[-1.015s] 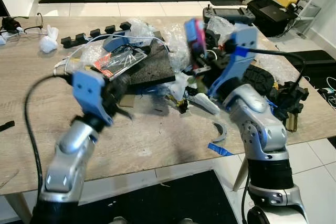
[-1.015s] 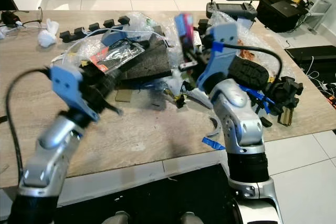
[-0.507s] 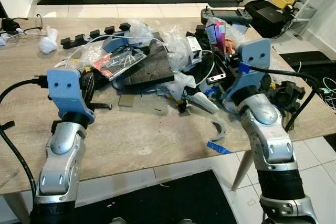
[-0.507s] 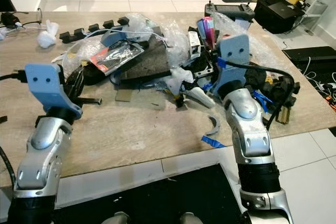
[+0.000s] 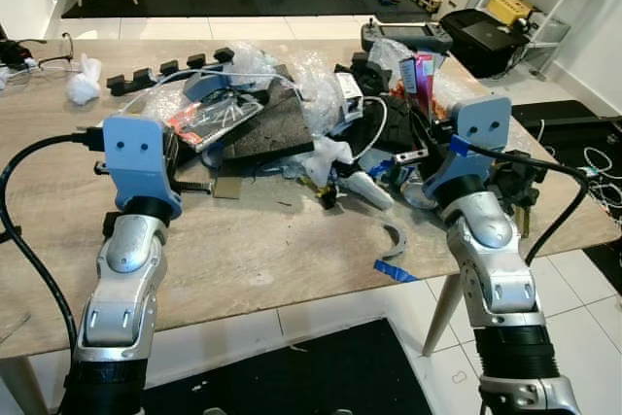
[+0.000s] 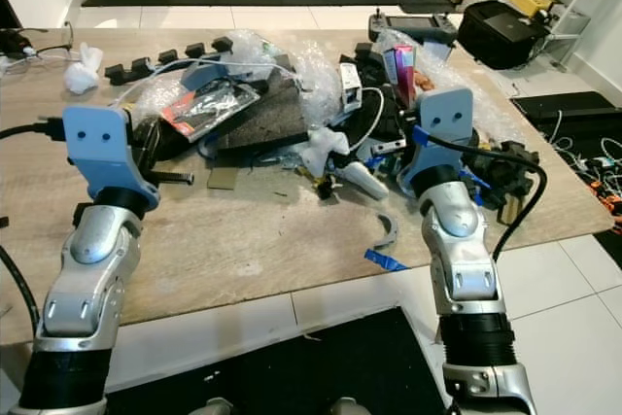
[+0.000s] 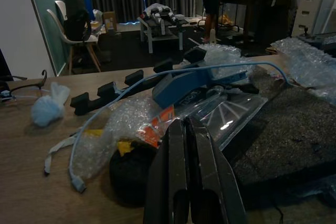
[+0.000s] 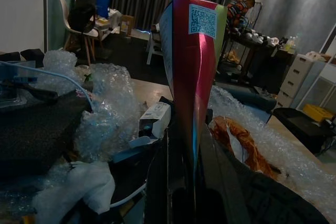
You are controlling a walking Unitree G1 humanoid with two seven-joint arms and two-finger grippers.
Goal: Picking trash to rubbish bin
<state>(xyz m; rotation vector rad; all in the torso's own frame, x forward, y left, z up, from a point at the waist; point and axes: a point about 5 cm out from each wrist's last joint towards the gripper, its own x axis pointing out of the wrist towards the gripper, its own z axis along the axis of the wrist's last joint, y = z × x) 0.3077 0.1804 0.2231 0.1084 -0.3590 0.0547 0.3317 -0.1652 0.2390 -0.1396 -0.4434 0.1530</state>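
Wooden table carries heaped trash. Right gripper, since drawn back rightward, pinches the pink carton upright at the far right; left gripper, fingers pressed together, has steadied near-left.

The table was pale wood-grain, matt. The carton was glossy printed card (pink and red). The bubble wrap was clear, shiny plastic. The foam slab was dark, rough and matt. The arms were brushed silver metal with matt blue plastic wrist housings. The floor tiles were smooth white.
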